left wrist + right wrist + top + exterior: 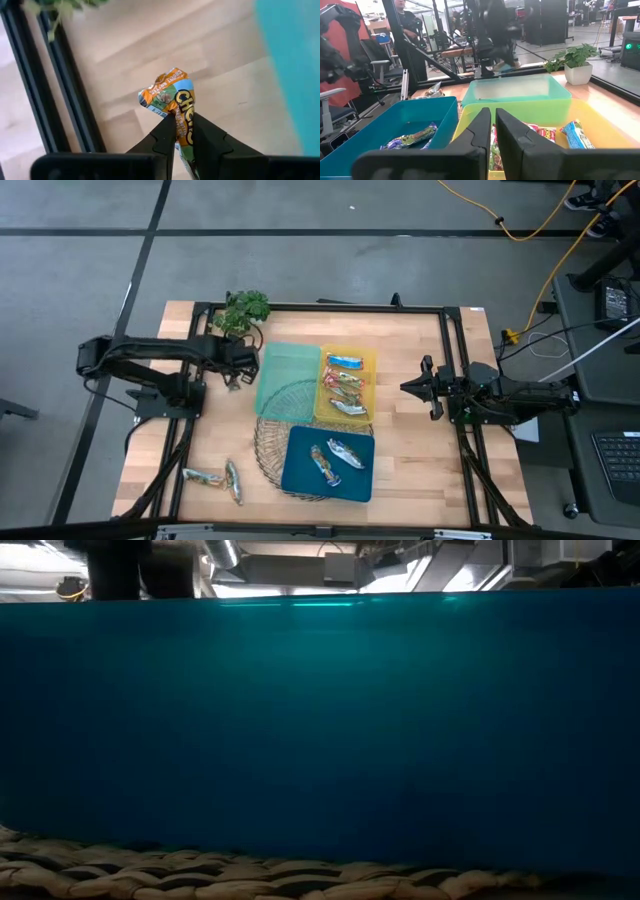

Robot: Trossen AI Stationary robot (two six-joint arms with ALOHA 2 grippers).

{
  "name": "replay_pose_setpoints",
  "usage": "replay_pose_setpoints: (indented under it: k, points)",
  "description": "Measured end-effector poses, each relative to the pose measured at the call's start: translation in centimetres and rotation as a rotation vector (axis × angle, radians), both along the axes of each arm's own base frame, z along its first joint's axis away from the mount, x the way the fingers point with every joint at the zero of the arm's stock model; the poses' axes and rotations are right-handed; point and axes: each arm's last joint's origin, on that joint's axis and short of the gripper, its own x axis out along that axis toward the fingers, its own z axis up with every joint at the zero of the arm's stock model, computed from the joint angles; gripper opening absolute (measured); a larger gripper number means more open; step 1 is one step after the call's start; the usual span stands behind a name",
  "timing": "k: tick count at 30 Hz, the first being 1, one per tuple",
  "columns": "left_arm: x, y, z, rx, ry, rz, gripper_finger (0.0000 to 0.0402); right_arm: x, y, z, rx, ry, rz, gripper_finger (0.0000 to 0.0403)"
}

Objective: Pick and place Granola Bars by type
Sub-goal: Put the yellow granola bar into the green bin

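Note:
My left gripper (238, 377) is shut on an orange-and-green granola bar (170, 97) above the wood, just left of the pale green tray (285, 375) and near the plant (243, 310). The yellow tray (368, 360) holds several bars. Two more bars lie flat in the blue tray (300, 480). Another two bars (200, 476) (234, 480) lie flat on the table near its near-left corner. My right gripper (408, 388) waits, shut, to the right of the yellow tray, and its fingers (492, 125) point over the trays. My left gripper pinches the bar's wrapper (182, 122) between its two fingers, coming from above and pointing down. The bar runs along the fingers. Its crumpled free end (160, 95) sticks out past the fingertips. It hangs clear of the table.
A woven mat (285, 430) lies under the trays, and its weave shows in the low view (200, 880) below the blue tray's wall (320, 720). Black frame rails (200, 430) run along the table's sides. A person stands in the room beyond (405, 25).

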Motion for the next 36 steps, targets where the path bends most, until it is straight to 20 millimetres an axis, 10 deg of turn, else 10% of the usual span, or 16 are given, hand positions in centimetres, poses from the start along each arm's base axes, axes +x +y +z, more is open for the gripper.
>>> replay_pose_setpoints:
  k: [16,36]
  points:
    - [-1.7,-0.3,9.6,0.161,-0.324,-0.189,0.0047,0.0,0.0,0.0,0.000,0.000,0.000,0.0032]
    - [-0.7,-3.0,16.4,0.336,-0.801,-0.676,0.0047,0.0,0.0,0.0,0.000,-0.001,0.000,0.0032]
